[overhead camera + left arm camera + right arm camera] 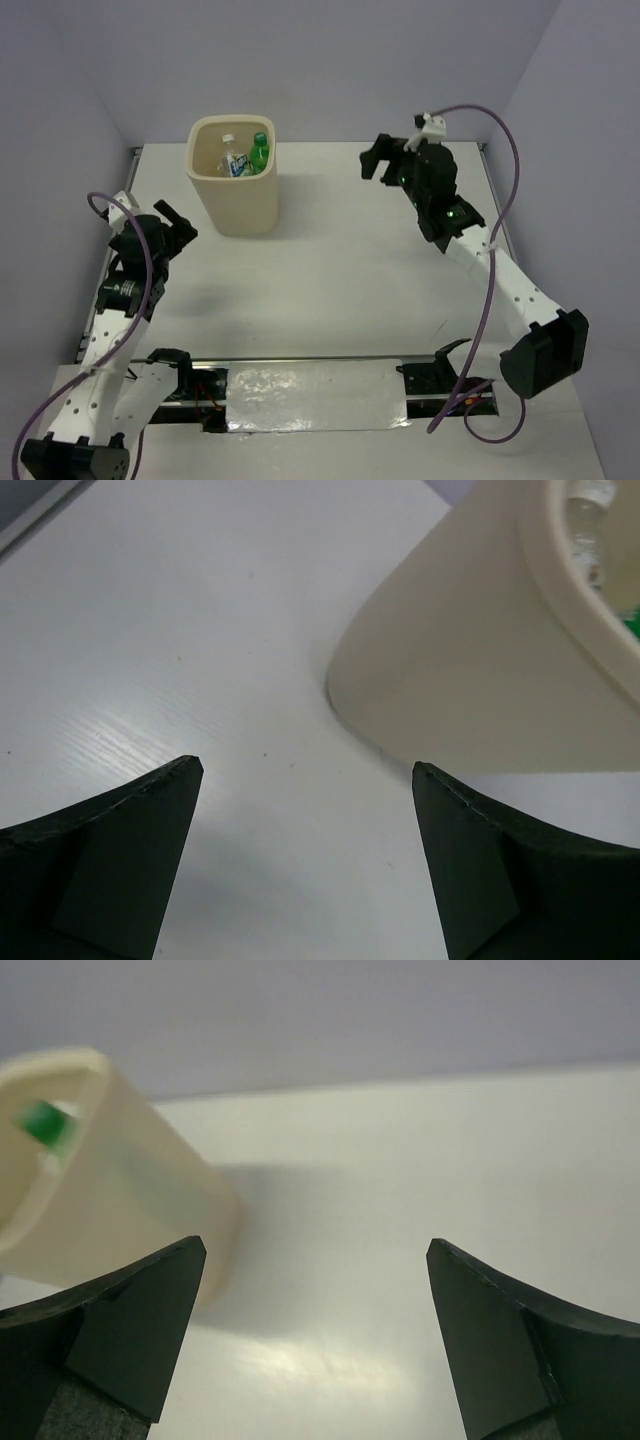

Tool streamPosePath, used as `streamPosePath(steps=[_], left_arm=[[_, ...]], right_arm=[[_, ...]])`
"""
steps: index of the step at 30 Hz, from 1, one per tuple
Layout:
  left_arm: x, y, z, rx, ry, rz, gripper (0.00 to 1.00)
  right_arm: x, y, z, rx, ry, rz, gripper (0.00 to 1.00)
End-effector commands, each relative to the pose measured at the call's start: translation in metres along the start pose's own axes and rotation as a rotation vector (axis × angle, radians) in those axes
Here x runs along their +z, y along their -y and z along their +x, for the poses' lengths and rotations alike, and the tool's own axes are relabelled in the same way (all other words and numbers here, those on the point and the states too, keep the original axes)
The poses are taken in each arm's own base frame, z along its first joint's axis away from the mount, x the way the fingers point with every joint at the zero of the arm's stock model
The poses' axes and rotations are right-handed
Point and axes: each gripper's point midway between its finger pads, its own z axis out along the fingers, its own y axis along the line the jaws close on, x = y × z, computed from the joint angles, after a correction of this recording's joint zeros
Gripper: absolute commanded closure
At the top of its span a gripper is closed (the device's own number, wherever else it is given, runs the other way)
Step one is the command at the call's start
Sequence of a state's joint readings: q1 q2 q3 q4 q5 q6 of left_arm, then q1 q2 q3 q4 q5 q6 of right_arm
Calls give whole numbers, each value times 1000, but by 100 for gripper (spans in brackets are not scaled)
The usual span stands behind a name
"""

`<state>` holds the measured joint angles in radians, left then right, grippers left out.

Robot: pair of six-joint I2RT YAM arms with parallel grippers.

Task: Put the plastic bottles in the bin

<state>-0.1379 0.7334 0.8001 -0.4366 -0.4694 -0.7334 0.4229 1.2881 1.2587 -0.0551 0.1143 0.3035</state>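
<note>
The cream-beige bin (238, 205) stands at the back left of the table. Inside it I see a green soda bottle (260, 152) and a clear bottle with a blue label (234, 163). My left gripper (180, 222) is open and empty, left of the bin and well above the table. My right gripper (376, 160) is open and empty, raised to the right of the bin. The left wrist view shows the bin's wall (470, 670) ahead on the right. The right wrist view shows the bin (110, 1190) at the left with a green cap (42, 1122) inside.
The white table top (340, 280) holds no loose bottles that I can see. A shiny metal strip (310, 395) runs along the near edge between the arm bases. Purple cables loop off both arms.
</note>
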Motion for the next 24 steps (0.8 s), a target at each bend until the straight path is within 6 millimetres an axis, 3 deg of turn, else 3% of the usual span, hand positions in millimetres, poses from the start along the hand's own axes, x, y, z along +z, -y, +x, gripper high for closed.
streamPosePath(steps=[1,3,4,5,6,8,9,11,12,15,20,24], left_arm=[[20,-4,11,-17,-101,16,1],[28,-20,15,-59,-130,-26,1],[31,-25,15,-75,-128,-36,1],[36,-38,17,-96,-127,-71,1],[39,-44,20,-113,-133,-85,1],[48,-64,22,-154,-140,-123,1],[51,-63,28,-166,-175,-95,1],[56,-73,29,-174,-172,-104,1],[57,-76,30,-167,-172,-106,1],[57,-80,30,-165,-152,-120,1],[55,-80,29,-167,-141,-119,1],[53,-81,25,-167,-121,-118,1]], right_arm=[[-21,58,58,52,-56,203,0],[-43,89,62,31,-23,333,0],[-54,106,84,26,-58,395,0],[-68,118,85,48,-34,461,0],[-77,131,111,58,-69,501,0],[-86,135,129,143,-51,509,0],[-97,142,152,170,-73,515,0],[-103,140,164,256,-46,490,0],[-112,143,182,264,-64,479,0],[-121,150,189,290,-14,480,0],[-134,153,168,295,76,490,0],[-136,151,163,302,93,473,0]])
